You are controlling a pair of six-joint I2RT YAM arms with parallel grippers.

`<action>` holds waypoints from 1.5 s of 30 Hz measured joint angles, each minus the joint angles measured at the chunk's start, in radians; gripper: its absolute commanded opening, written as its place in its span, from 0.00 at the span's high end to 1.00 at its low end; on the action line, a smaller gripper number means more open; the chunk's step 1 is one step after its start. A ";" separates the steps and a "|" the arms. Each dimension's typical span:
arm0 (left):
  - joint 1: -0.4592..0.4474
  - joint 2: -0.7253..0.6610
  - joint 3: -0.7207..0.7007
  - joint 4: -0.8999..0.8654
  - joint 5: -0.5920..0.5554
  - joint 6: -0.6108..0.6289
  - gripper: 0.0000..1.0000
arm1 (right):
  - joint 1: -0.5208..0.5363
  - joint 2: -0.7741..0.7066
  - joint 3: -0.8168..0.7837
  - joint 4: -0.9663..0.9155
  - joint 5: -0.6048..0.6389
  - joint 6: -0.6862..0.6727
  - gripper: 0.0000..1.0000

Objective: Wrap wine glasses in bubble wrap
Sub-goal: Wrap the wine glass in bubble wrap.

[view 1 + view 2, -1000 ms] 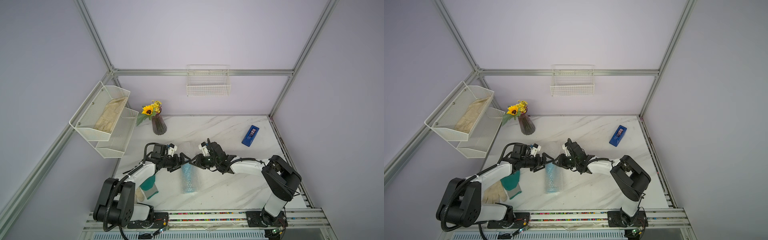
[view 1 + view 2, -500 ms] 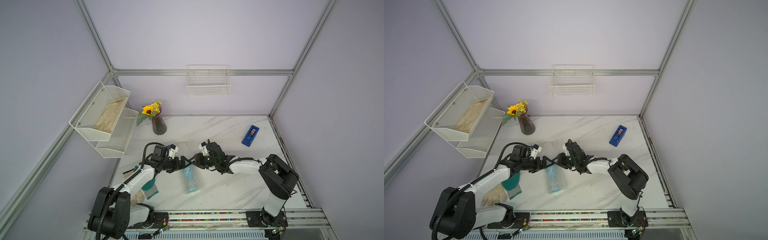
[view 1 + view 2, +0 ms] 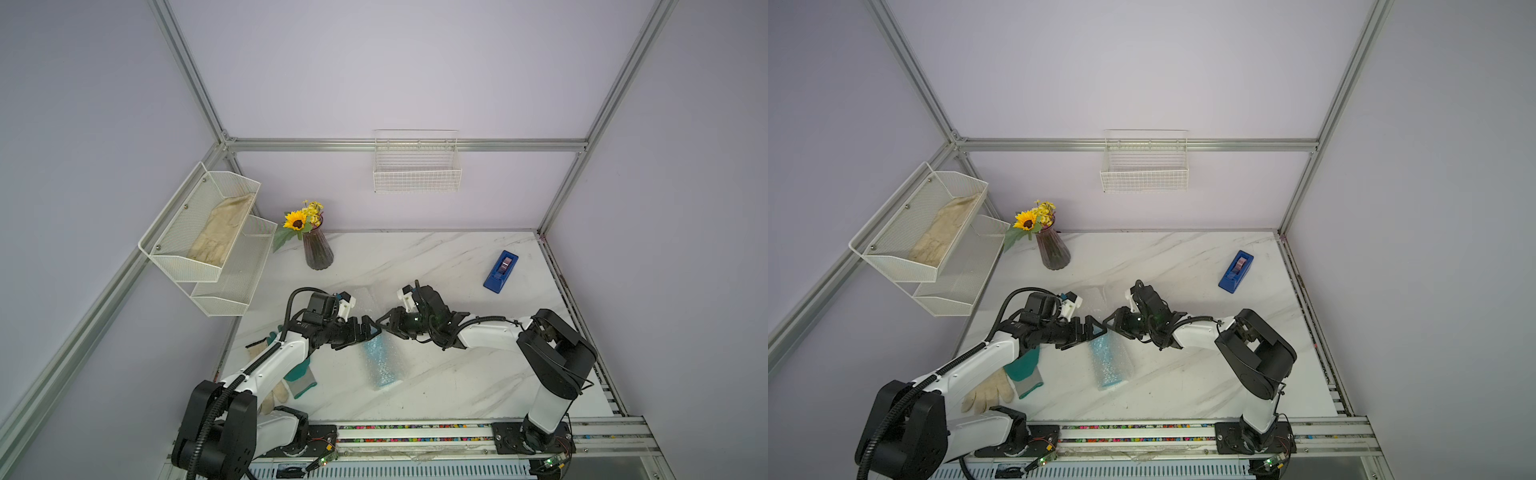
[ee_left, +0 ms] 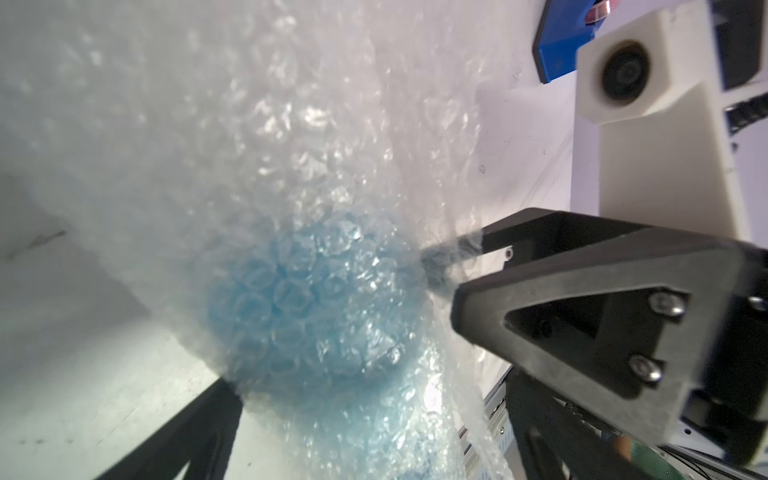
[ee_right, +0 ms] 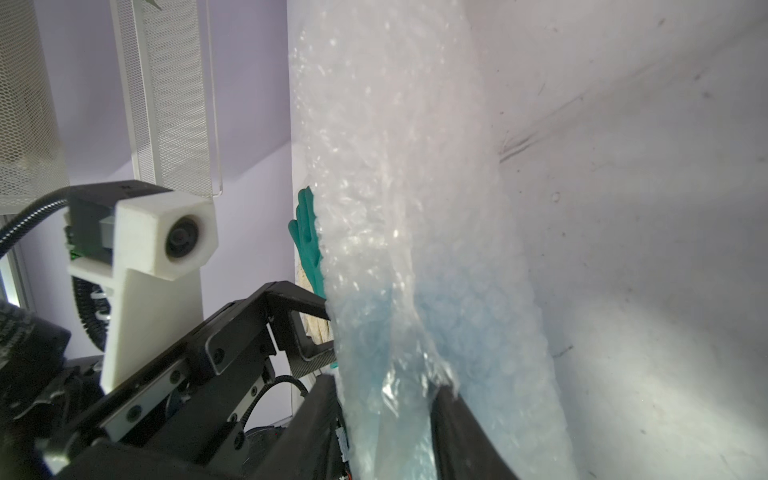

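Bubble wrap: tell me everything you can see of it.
The bubble wrap is clear, whitish, crinkly film rolled around the light-blue goblet, which shows through; a loose stretch trails toward the back. It lies on the marble table. The right pincer has it between its fingers; the open left pincer straddles it.

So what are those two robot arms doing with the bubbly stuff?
They're wrapping a blue goblet in bubble wrap. The goblet lies on the table, already rolled up inside the wrap. The right claw pinches the wrap at one end of the bundle. The left claw sits wide open at that same end. Some wrap trails loose beyond the claws.
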State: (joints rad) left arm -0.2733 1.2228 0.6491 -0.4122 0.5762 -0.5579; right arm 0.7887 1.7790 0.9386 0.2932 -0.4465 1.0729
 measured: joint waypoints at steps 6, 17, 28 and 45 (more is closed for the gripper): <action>-0.004 -0.064 0.002 -0.128 -0.064 -0.008 0.00 | 0.004 0.000 0.000 0.003 -0.001 0.000 0.59; -0.039 -0.316 -0.005 -0.164 -0.094 -0.223 0.00 | 0.010 0.000 0.002 0.002 -0.011 0.000 0.59; -0.101 -0.334 -0.126 -0.082 -0.142 -0.352 0.00 | 0.038 0.000 0.016 -0.008 -0.011 0.000 0.59; -0.121 -0.219 -0.151 0.015 -0.138 -0.347 0.00 | 0.055 0.015 0.043 -0.016 -0.011 0.000 0.59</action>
State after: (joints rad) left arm -0.3943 1.0035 0.4984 -0.3973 0.4381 -0.9051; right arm 0.8440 1.7939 0.9813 0.2768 -0.4576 1.0733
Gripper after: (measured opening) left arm 0.999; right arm 0.412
